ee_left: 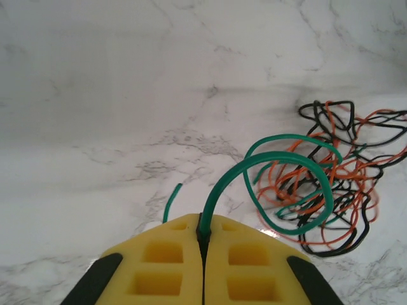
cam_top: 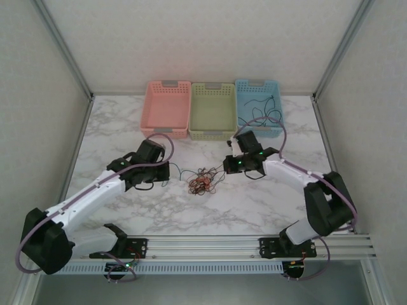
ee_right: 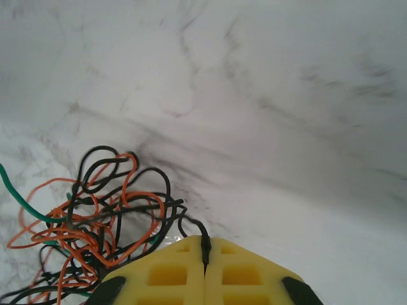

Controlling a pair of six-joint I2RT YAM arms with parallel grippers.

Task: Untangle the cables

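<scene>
My left gripper (ee_left: 203,236) pinches a green cable (ee_left: 273,155), my right gripper (ee_right: 205,251) pinches a black cable (ee_right: 191,221), and the tangle (cam_top: 201,182) mid-frame is mostly knotted.

Table (cam_top: 114,136): left basket (cam_top: 152,108), middle basket (cam_top: 212,134) and right basket (cam_top: 257,82) stood side by side along the far edge. Strands (cam_top: 262,103), apparently, lay in the right basket. Cables (cam_top: 202,183) lay mid-table before the middle basket, between left gripper (cam_top: 168,172) and right gripper (cam_top: 226,166).
</scene>
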